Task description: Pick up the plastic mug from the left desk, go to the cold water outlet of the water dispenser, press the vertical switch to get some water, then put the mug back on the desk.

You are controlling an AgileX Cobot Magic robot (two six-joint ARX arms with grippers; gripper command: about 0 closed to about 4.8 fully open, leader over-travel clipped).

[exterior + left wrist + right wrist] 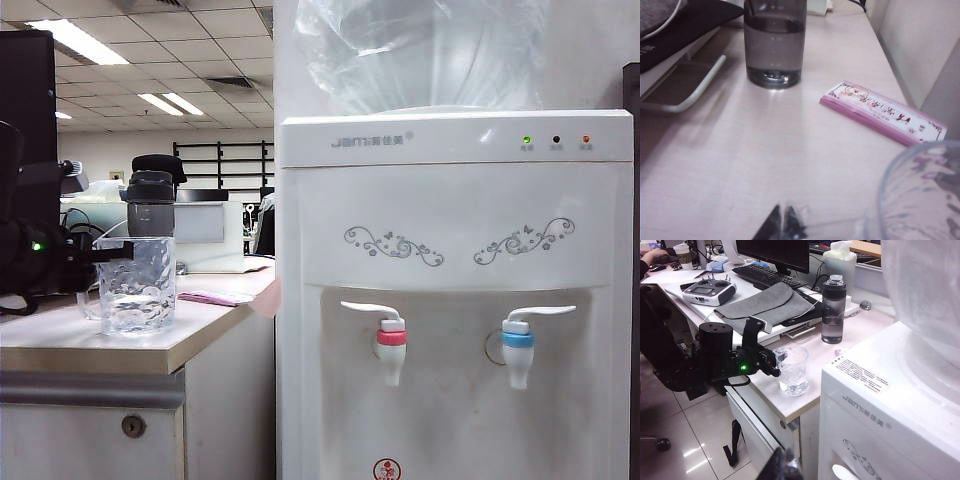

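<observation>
Plastic mug [137,284] is standing near the desk [95,345] front edge, its handle clamped by the left end effector [774,361] reaching in from the left. Some water is sitting inside it; the grey bottle [833,309] behind is part full. Right end effector [785,466] is hovering high, shut and empty, showing both; only the left wrist view shows the pink packet [882,113] clearly.

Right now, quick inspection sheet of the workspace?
Surface: left desk, beige top.
Job's things: plastic mug upright near desk edge; water dispenser, cold water outlet.
Clutter: grey bottle, pink packet, grey pouch, controller.
Grippers: left gripper shut on the mug's handle; right gripper away above the floor, shut and empty.
Cables: black strap hanging.
Surroundings: office desks, keyboard.
</observation>
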